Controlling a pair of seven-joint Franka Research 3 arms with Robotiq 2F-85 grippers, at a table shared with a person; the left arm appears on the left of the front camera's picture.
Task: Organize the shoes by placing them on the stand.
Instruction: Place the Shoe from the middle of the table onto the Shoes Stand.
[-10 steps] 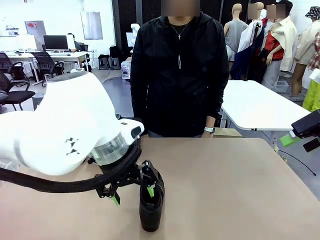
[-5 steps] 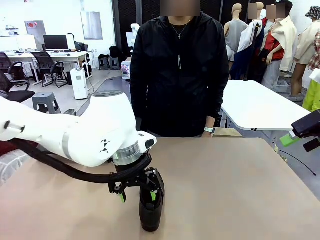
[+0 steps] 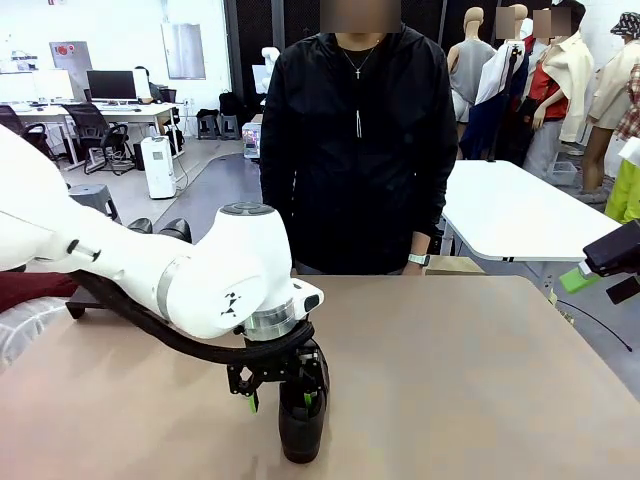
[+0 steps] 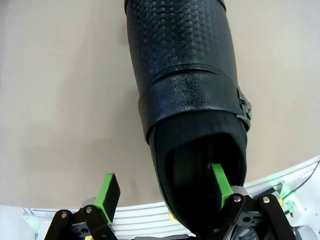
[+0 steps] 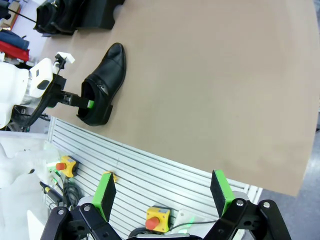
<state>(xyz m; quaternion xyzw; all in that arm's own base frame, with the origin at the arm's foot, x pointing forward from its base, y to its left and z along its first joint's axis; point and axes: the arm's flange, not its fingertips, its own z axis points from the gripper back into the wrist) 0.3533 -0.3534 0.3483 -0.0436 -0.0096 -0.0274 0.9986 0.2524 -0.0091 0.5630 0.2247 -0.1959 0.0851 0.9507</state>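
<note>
Left gripper [image 4: 164,188] straddling the shoe [image 4: 187,100] collar at lower centre — one pad dipping inside the opening, the other outside, jaws standing apart, right gripper [image 5: 164,192] gaping at frame bottom, holding nothing

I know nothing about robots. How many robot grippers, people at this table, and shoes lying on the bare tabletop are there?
Grippers: 2, the left gripper and the right gripper
Person at the table: 1
Shoe on the bare tabletop: 1
Total: 4
</note>
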